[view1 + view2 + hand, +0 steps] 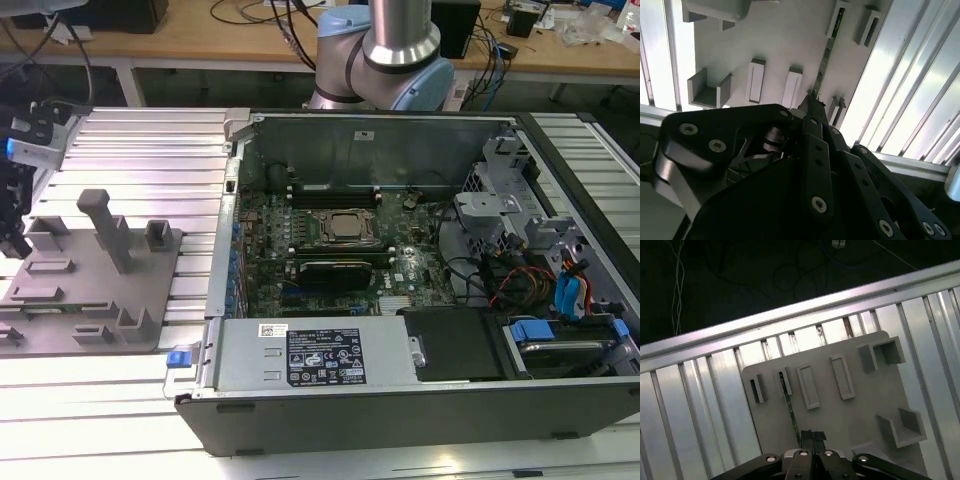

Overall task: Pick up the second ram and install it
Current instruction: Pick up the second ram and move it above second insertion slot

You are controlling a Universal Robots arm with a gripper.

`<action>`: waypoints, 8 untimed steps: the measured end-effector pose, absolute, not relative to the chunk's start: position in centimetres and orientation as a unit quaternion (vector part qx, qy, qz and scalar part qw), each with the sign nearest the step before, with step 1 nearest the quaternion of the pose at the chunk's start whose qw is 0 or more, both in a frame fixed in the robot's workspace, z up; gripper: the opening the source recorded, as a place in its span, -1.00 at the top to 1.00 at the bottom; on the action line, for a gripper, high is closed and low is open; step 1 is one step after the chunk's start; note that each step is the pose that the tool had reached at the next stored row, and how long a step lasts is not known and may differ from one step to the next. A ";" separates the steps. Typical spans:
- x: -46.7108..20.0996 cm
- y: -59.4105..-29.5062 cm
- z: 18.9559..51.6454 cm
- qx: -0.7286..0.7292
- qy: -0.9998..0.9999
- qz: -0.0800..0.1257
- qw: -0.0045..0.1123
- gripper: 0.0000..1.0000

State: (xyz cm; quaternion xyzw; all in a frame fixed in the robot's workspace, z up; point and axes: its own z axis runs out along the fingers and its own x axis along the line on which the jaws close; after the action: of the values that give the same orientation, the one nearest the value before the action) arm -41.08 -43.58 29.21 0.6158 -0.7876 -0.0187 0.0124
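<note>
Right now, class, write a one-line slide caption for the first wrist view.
The hand is above the middle of the second ram, a green stick standing on edge in the grey fixture.

On the exterior view's left, the grey fixture plate (150,300) crowds your approach: its upright post (105,228) stands tallest, with low blocks (157,235) near it. In the first wrist view, the second ram (790,407) stands on edge between raised slot blocks (808,386), leaving you narrow lanes on either side. The ribbed table (140,150) behind the plate gives you open room. Inside the computer case (400,400), the walls, the drive cage (500,200) and cables (490,275) hem in the motherboard (265,225).
</note>
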 end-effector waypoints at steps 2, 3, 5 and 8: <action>-41.1 -43.6 29.1 0.644 -0.765 -0.018 0.013 0.84; -41.1 -43.6 29.0 0.652 -0.758 -0.018 0.013 0.84; -41.1 -43.6 28.9 0.671 -0.741 -0.018 0.014 0.84; -41.1 -43.6 28.7 0.694 -0.720 -0.017 0.015 0.84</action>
State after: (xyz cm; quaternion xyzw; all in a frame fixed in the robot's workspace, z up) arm -41.09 -43.58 28.74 0.6938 -0.7198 -0.0173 0.0145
